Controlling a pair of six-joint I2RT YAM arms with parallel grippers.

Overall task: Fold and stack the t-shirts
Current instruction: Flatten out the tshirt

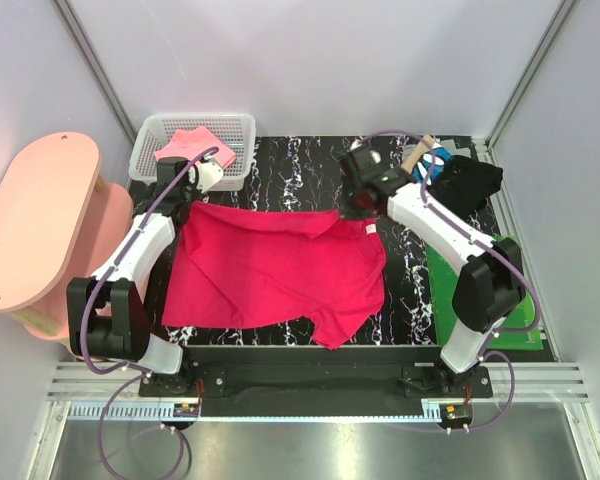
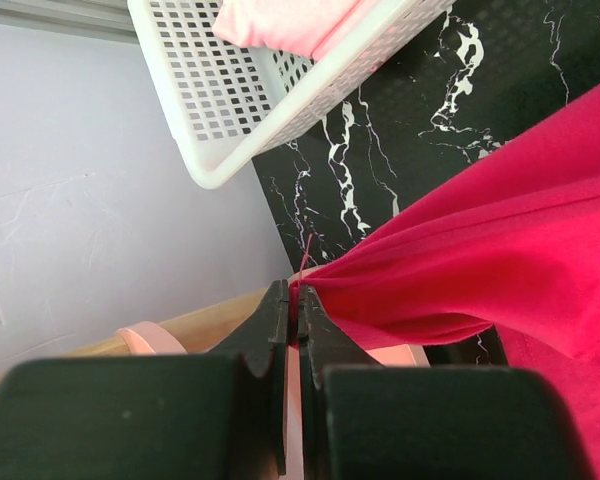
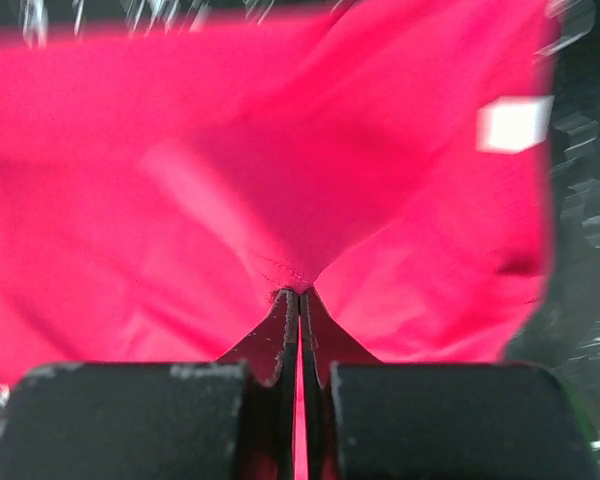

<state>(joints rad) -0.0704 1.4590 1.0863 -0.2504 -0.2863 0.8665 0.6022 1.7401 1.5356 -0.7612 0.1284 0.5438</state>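
Note:
A crimson-red t-shirt lies spread over the black marbled table. Its far edge is pulled taut between my two grippers. My left gripper is shut on the shirt's far left corner, held above the table. My right gripper is shut on the far right part of the shirt, where a white label shows. A lighter pink t-shirt lies in the white basket. Folded black and blue-with-white-marks shirts sit at the far right.
The white mesh basket stands at the far left, close to my left gripper; it also shows in the left wrist view. A pink stool stands left of the table. A green mat lies at the right under the right arm.

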